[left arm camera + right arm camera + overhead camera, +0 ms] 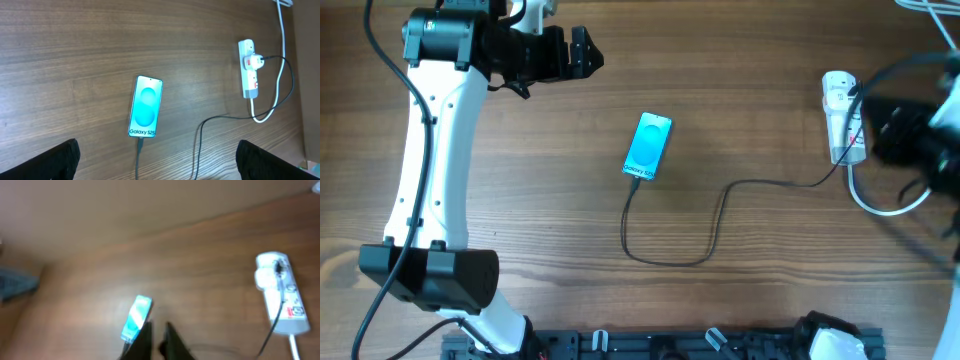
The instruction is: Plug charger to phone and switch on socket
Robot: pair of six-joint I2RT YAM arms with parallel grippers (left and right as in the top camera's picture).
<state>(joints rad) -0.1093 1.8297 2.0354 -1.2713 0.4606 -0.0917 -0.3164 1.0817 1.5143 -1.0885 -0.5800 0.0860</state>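
Charger meets the phone at its text end; left tool wide, right tool narrow.

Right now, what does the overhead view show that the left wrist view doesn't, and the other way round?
Only overhead: the left arm, the blurred right arm beside the socket, and the charger's whole loop. Only left wrist: legible Galaxy S25 lettering on the phone, and the left gripper's fingers wide apart at the bottom corners. Both: phone, charger meeting its lettered end, socket with white cord.
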